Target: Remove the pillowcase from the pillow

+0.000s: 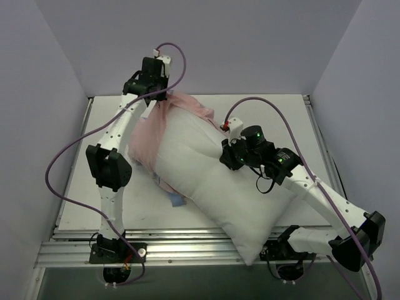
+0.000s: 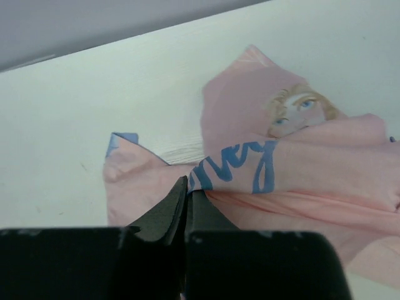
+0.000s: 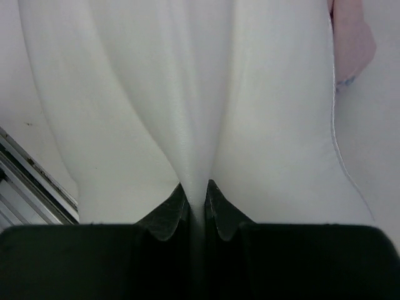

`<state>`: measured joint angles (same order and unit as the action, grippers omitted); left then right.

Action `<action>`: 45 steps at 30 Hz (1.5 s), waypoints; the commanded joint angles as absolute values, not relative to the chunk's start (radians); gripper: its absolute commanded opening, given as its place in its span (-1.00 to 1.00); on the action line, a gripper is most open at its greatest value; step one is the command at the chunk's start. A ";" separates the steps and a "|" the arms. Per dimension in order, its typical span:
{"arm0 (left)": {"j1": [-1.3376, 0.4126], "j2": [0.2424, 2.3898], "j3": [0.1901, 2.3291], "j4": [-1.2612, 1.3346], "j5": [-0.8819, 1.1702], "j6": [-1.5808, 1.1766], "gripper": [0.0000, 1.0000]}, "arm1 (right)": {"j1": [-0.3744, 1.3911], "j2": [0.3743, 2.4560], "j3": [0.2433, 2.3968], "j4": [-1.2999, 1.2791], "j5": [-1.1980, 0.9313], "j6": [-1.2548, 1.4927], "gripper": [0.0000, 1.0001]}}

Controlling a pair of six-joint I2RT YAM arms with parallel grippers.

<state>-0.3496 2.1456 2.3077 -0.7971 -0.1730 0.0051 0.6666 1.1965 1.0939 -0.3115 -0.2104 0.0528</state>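
The white pillow [image 1: 219, 187] lies slantwise across the table, its near corner over the front rail. The pillowcase [image 1: 149, 132], turned pale pink side out, is bunched over the pillow's far left end. My left gripper [image 1: 156, 100] is at that far end, shut on a fold of the pillowcase [image 2: 300, 175] with blue lettering and a printed blonde face; the jaws [image 2: 188, 187] pinch its edge. My right gripper [image 1: 224, 155] sits on the pillow's middle, shut on a pinched ridge of the pillow [image 3: 187, 94] at the jaws [image 3: 195, 190]. A pink strip of pillowcase [image 3: 353, 44] shows at the upper right.
The white table [image 1: 81, 194] is boxed in by pale walls at the left, back and right. An aluminium rail [image 1: 187, 250] runs along the front edge between the arm bases. Purple cables loop above both arms.
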 commanded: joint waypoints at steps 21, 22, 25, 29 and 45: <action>-0.135 2.166 1.969 -0.692 -0.149 -0.302 -0.95 | 0.480 1.086 1.427 -0.491 -0.034 0.120 -1.00; -0.137 2.148 1.935 -0.652 -0.097 -0.317 -0.95 | 0.482 1.094 1.427 -0.485 -0.043 0.127 -1.00; -0.135 2.059 1.833 -0.600 0.047 -0.434 -0.76 | 0.482 1.137 1.422 -0.471 -0.087 0.126 -1.00; -0.133 1.912 1.741 -0.520 0.181 -0.528 0.26 | 0.483 1.176 1.356 -0.391 -0.135 0.138 -1.00; -0.149 1.473 1.168 -0.401 0.241 -0.549 0.83 | 0.485 1.293 1.325 -0.322 -0.212 0.097 -1.00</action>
